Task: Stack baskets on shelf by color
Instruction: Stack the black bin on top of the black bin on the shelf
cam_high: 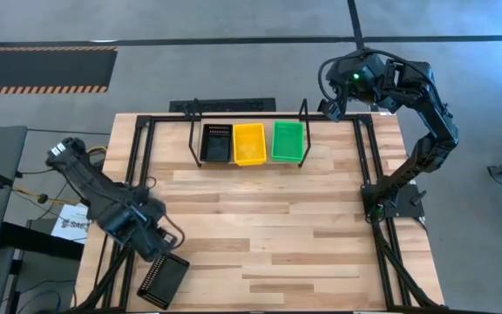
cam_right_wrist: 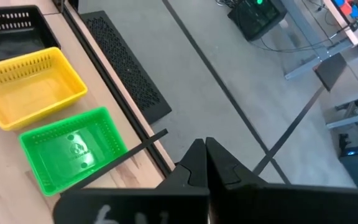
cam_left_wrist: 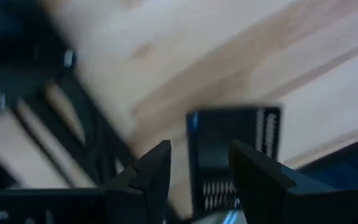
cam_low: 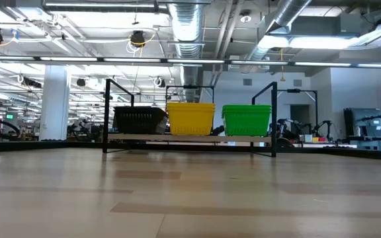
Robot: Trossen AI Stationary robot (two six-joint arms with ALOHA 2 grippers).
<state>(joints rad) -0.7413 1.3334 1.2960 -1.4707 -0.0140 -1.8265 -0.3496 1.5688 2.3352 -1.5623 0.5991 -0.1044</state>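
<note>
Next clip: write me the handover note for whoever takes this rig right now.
Left gripper: part open, at the table's near-left corner, coming down over a black basket lying there; not yet gripped.
Right gripper: shut, empty, parked past the table's far-right corner.
Shelf: black stack on the left, yellow in the middle, green on the right; how many are in each stack cannot be told.
Left to do: pick up the loose black basket and set it on the black stack. No other loose baskets show.
</note>
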